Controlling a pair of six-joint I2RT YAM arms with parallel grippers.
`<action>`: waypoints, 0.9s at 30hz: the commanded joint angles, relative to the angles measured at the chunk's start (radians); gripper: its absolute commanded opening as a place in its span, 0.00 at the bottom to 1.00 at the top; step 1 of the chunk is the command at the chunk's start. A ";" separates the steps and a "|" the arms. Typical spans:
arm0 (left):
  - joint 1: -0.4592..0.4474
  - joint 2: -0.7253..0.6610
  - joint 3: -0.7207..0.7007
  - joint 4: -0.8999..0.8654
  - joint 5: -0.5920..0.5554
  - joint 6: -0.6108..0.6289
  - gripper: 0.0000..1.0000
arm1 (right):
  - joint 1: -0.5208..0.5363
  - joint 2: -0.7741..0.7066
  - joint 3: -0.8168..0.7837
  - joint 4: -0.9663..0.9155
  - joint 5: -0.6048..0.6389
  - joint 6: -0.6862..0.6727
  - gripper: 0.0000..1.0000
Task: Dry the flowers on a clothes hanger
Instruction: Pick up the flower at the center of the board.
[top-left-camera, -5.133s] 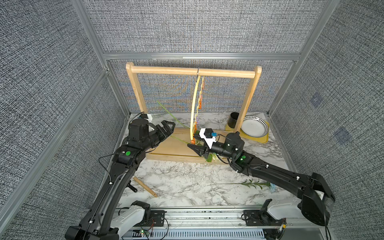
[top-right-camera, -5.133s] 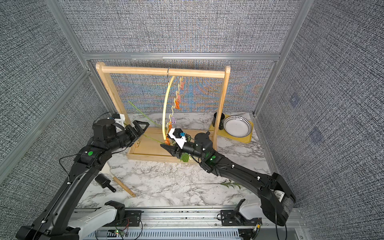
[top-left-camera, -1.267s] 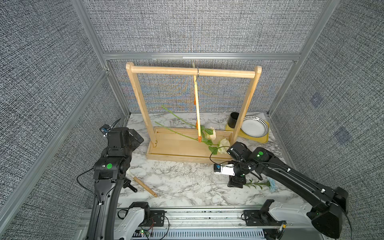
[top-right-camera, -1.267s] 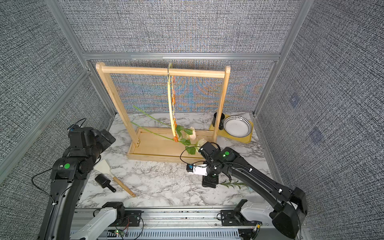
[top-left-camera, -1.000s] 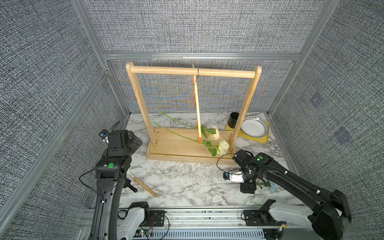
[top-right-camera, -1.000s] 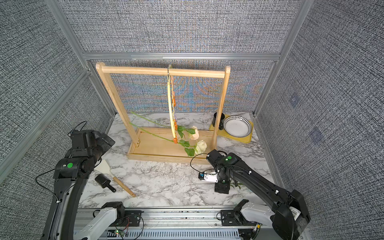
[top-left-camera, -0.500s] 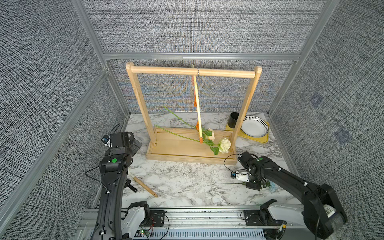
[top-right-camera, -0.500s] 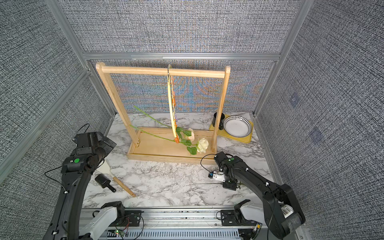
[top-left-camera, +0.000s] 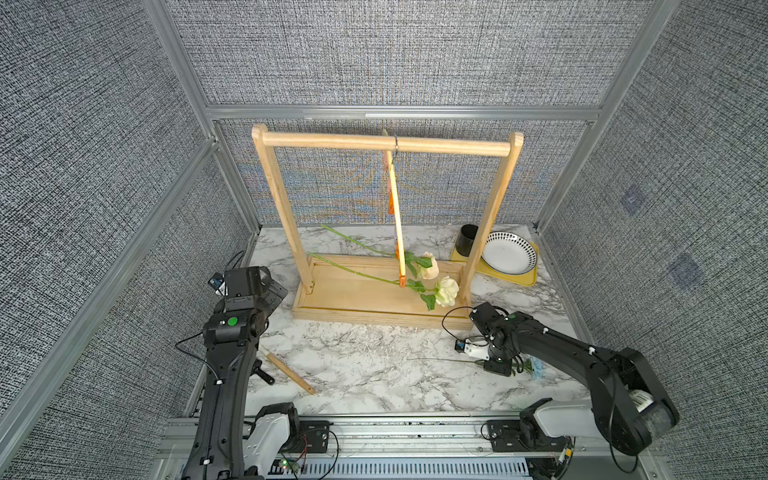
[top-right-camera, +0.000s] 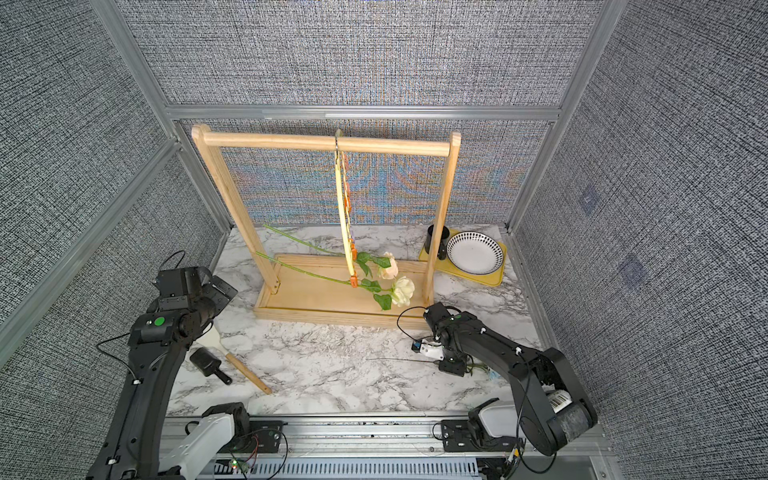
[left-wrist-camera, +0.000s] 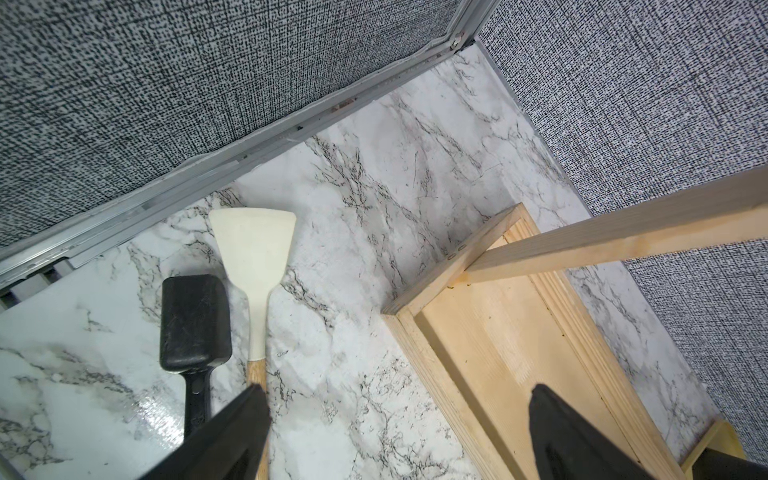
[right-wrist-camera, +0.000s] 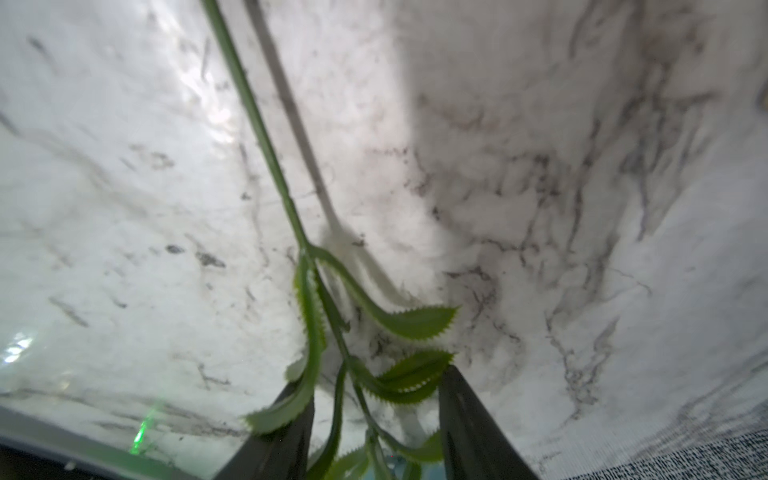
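Right tool (right-wrist-camera: 375, 379) astride flat flower stem (right-wrist-camera: 266, 137); bloom (top-left-camera: 537, 368) rightward

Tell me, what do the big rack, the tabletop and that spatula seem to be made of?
The rack: pale, unpainted wood with visible grain. The tabletop: marble-look, white with grey veins and glossy reflections; real stone or a printed sheet, can't tell. The spatula: matte cream blade, probably silicone or plastic, on a wooden handle.
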 joint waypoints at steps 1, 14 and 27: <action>-0.004 0.001 0.006 0.014 -0.020 0.018 1.00 | 0.013 -0.009 -0.017 0.028 -0.038 -0.018 0.51; -0.005 -0.008 -0.026 0.014 0.002 0.010 1.00 | 0.050 -0.082 -0.018 -0.014 -0.062 -0.009 0.19; -0.005 -0.051 0.171 0.009 0.393 0.134 1.00 | 0.229 -0.308 0.221 0.017 -0.586 0.069 0.18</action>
